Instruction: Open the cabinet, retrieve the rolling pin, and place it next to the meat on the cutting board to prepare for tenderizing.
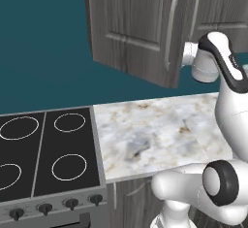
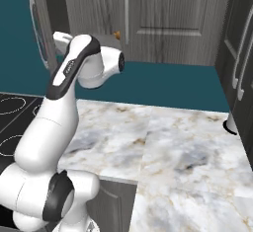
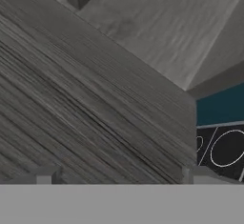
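I am in a kitchen: grey wood-grain cabinet [image 1: 131, 28] doors hang around my pincer, a marble counter [image 1: 160, 135] lies below it, and what looks like a black stove [image 1: 43, 149] sits lower left.

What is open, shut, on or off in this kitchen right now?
Left cabinet door: swung open.
Right cabinet door: shut.
Rolling pin: inside the cabinet, mostly hidden.
Gripper: open, empty, close to the open door.
Stove: burners look off.

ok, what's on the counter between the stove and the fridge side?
Almost nothing: the marble counter runs bare from the stove to a white cup-like object against the dark tall unit, per the right base view.
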